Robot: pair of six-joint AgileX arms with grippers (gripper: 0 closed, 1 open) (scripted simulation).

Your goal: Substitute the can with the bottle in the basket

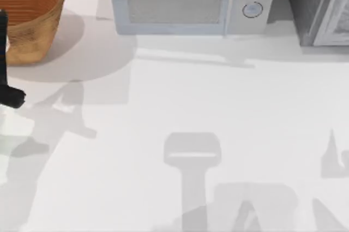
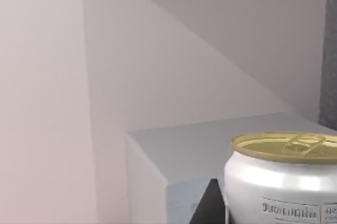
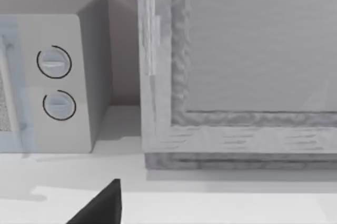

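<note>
L gripper (image 1: pixel 12 96) at far-left table edge, just near of basket (image 1: pixel 32 19). Can (image 2: pixel 284 182) close under my wrist cam, likely held & lifted out; finger spread – can't tell. Microwave (image 1: pixel 188 0) far centre. R arm parked right.

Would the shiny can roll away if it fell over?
Probably yes: the can is round and smooth-sided, so on its side it would likely roll. Its glossy wall looks slippery. Upright, its squat shape should stand fairly steady.
</note>
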